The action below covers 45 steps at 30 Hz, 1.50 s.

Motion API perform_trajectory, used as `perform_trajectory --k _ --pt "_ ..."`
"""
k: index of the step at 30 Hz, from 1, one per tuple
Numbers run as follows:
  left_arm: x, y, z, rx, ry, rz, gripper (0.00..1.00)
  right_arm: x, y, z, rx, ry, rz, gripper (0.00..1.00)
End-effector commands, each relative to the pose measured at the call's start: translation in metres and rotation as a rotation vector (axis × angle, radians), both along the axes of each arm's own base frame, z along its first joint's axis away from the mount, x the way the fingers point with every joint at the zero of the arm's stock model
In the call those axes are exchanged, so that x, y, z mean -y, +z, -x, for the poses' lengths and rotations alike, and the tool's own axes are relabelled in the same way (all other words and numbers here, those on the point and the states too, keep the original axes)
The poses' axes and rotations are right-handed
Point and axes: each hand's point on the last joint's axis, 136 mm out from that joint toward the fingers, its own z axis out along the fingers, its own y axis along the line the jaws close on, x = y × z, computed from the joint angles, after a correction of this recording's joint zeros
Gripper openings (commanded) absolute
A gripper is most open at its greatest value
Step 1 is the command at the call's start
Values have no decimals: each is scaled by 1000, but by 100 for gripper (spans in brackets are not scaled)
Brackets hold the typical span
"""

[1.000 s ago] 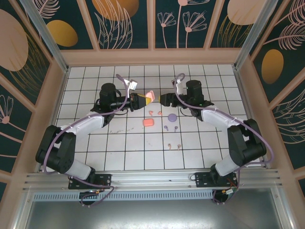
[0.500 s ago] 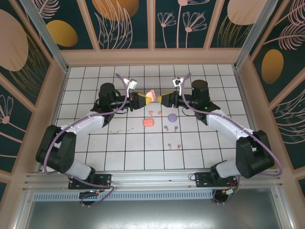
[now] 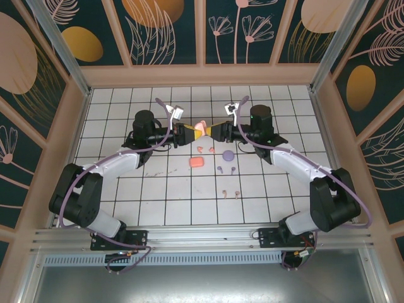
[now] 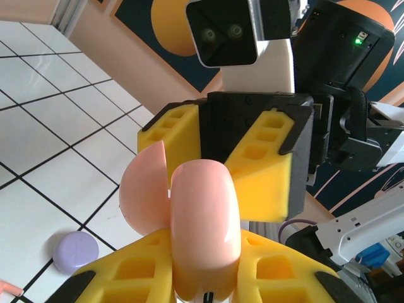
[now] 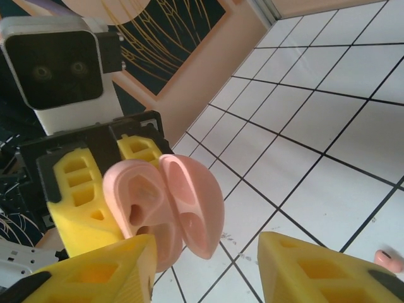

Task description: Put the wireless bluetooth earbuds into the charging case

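The pale pink charging case (image 3: 201,127) hangs above the table with its lid swung open, and my left gripper (image 3: 192,132) is shut on its body. From the left wrist, the case (image 4: 203,221) sits between my yellow fingers (image 4: 126,271). My right gripper (image 3: 214,132) faces it tip to tip, open. From the right wrist, the open case (image 5: 170,202) shows its empty cavities, and the right gripper (image 5: 202,271) stands wide around its lower edge. The earbuds lie on the tiles: a pinkish pair (image 3: 206,149), a purple pair (image 3: 226,169) and a pair nearer the front (image 3: 231,194).
A coral-red closed case (image 3: 197,162) and a round purple case (image 3: 228,153) lie on the white grid table (image 3: 126,189) below the grippers. The purple case (image 4: 76,250) also shows under the left wrist. Wooden walls ring the table.
My right gripper has swung left and closed the gap to the held case, ending tip to tip with the left gripper. The left gripper and the case have barely moved.
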Motion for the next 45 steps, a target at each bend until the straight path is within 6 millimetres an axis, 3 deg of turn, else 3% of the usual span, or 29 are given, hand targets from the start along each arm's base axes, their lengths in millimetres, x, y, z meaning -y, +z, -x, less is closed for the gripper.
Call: perform_trajectory --k 1,15,26,35,38,40,42,45 --pt "4 13 -1 55 -14 20 0 -8 10 -1 41 30 -22 43" --pt "4 14 -1 57 -21 19 0 -15 7 -5 36 29 -18 41" --pt "5 6 2 47 -26 7 0 -19 19 -13 50 22 -43 25" --pt "5 7 0 50 -15 8 0 -20 19 -11 46 32 -42 1" --pt "5 5 -3 43 1 1 0 -21 16 -11 42 30 -30 0" --pt "4 2 -8 40 25 -14 16 -20 13 -14 40 14 -8 0" --pt "3 -1 -13 51 50 -44 42 -17 6 -20 34 -15 42 0" --pt "0 -3 -23 90 98 -114 61 -12 -6 -32 36 -57 142 0"
